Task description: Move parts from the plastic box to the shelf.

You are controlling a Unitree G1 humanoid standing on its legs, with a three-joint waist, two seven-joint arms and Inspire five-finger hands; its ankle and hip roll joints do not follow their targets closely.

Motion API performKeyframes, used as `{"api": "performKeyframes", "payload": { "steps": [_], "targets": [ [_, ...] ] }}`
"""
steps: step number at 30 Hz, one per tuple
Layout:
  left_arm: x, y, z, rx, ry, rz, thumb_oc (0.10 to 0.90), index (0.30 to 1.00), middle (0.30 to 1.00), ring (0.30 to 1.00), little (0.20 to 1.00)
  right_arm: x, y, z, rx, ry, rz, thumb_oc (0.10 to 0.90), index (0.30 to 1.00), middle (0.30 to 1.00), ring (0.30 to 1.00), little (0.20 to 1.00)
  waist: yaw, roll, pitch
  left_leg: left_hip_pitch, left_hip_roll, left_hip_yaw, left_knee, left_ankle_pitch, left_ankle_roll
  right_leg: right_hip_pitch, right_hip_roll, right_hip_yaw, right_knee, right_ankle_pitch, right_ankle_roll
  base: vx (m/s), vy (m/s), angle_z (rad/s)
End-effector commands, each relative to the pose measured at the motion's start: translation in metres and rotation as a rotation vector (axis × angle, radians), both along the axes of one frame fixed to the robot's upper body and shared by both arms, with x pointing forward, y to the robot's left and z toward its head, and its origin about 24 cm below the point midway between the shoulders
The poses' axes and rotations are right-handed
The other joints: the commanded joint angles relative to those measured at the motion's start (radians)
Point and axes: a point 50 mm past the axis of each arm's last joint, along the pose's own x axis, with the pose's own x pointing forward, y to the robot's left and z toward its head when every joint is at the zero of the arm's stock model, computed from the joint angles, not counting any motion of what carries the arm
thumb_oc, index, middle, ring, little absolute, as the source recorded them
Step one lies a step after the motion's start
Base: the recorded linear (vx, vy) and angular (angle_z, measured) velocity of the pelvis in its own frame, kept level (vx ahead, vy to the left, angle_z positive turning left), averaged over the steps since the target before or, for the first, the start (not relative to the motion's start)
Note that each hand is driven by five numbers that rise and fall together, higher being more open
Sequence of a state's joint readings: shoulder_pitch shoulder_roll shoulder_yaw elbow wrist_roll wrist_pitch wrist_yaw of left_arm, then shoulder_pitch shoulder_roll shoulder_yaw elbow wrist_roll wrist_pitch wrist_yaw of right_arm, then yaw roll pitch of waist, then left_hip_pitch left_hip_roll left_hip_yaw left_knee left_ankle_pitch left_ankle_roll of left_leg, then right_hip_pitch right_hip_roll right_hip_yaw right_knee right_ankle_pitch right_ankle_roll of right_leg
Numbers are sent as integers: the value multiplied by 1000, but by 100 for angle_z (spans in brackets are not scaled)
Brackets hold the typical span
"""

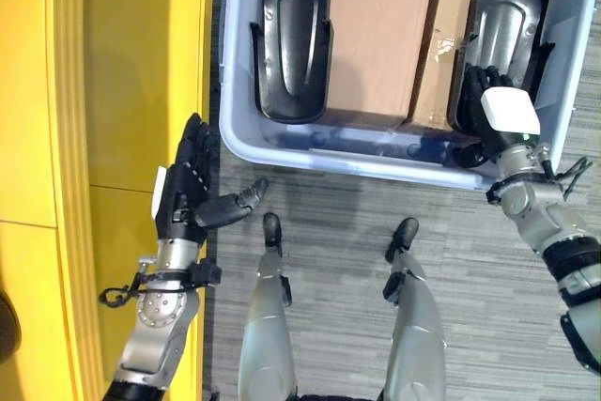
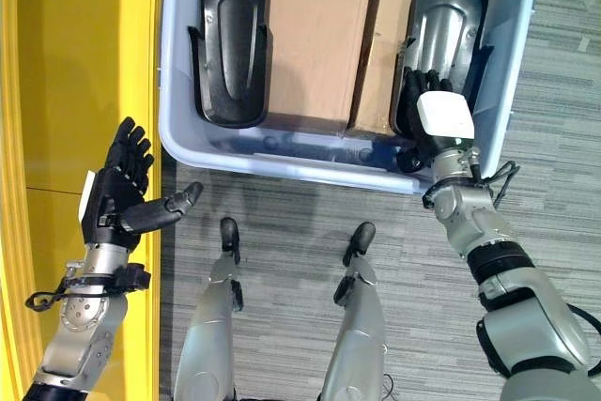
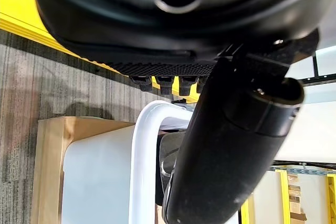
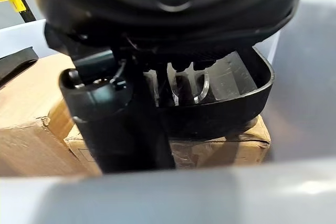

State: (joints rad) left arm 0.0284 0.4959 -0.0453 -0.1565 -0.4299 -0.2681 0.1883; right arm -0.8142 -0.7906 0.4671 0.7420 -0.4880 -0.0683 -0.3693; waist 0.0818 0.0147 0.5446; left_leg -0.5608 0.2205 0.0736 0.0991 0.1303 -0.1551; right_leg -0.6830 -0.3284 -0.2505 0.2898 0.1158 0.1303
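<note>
A pale blue plastic box [image 1: 376, 161] stands on a cardboard carton ahead, holding two long black moulded parts. One black part [image 1: 293, 30] lies at the box's left end. The other black part [image 1: 507, 7] lies at the right end, on a cardboard carton. My right hand [image 1: 507, 112] reaches over the box's near wall. Its straight fingers [image 4: 181, 80] rest in the near end of that part's hollow [image 4: 231, 103], with the thumb outside the rim. My left hand [image 1: 183, 190] hangs open and empty beside the yellow shelf [image 1: 122, 91], left of the box.
Two brown cardboard cartons [image 1: 376, 35] [image 1: 441, 44] fill the middle of the box between the parts. The shelf's yellow edge runs along the left side. Grey striped carpet [image 1: 470, 260] lies in front of the box.
</note>
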Motion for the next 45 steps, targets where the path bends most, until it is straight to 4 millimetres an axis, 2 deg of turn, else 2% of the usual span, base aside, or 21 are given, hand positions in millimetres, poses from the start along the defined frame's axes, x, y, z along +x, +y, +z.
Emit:
{"api": "performKeyframes", "payload": {
  "steps": [1,4,5,8,15,27,30,31,37,42,45],
  "targets": [
    [-11,-9,35,-32,-211,-61,900,1000,1000,1000,1000,8,-6,21,12,-39,-40,900,1000,1000,1000,1000,1,35,-25,20,68,-8,3,-2,-29,12,-42,8,70,-37,71,0,0,0],
    [-10,-12,34,-42,-206,-75,900,1000,1000,1000,1000,10,-11,6,41,15,-87,900,1000,1000,1000,1000,4,43,-25,14,64,-8,5,-3,-26,4,-46,8,75,-35,71,-3,2,1],
    [-10,-14,34,-46,-208,-85,900,1000,1000,1000,1000,11,-12,-6,30,70,-105,400,300,300,300,300,7,47,-25,13,64,-9,6,-4,-25,3,-46,6,76,-34,71,0,0,0],
    [-10,-15,33,-40,-207,-93,900,1000,1000,1000,1000,12,-13,-18,-16,143,-115,400,300,300,300,300,9,50,-25,11,62,-10,9,-5,-24,4,-48,5,79,-37,72,0,0,0],
    [-10,-17,33,-43,-205,-98,900,1000,1000,1000,1000,7,-11,-38,15,172,-116,400,300,300,300,300,8,51,-25,21,57,-16,11,-7,-22,20,-54,3,83,-37,74,-2,5,5],
    [-8,-15,34,-30,-207,-82,900,1000,1000,1000,1000,-4,3,-40,56,85,-31,400,300,300,300,300,-6,36,-25,56,50,-22,-8,-4,-21,63,-57,-6,67,-33,76,-1,0,0],
    [-8,-14,36,-25,-221,-68,900,1000,1000,1000,1000,-12,8,-36,100,10,7,400,300,300,300,300,-13,26,-25,78,49,-26,-8,-9,-22,94,-61,-11,57,-30,78,-12,12,8],
    [-8,-12,37,-16,-218,-59,900,1000,1000,1000,1000,-20,10,-36,122,-40,24,400,300,300,300,300,-17,19,-25,98,46,-27,-9,-12,-21,125,-62,-17,46,-27,80,-22,21,7],
    [-9,-11,39,0,-226,-53,900,1000,1000,1000,1000,-36,11,-30,101,-126,49,400,300,300,300,300,-22,6,-25,143,41,-29,-24,-7,-20,184,-65,-29,19,-13,84,-6,13,2],
    [-10,-9,40,16,-227,-51,900,1000,1000,1000,1000,-51,5,-19,62,-199,57,400,300,300,300,300,-25,-7,-25,185,39,-35,-31,-7,-19,242,-66,-37,2,-8,88,18,15,9],
    [-11,-6,41,40,-228,-45,900,1000,1000,1000,1000,-63,1,0,12,-293,70,400,300,300,300,300,-27,-20,-32,232,37,-38,-41,-9,-21,305,-65,-45,-21,-5,93,43,26,4]
  ]
}}
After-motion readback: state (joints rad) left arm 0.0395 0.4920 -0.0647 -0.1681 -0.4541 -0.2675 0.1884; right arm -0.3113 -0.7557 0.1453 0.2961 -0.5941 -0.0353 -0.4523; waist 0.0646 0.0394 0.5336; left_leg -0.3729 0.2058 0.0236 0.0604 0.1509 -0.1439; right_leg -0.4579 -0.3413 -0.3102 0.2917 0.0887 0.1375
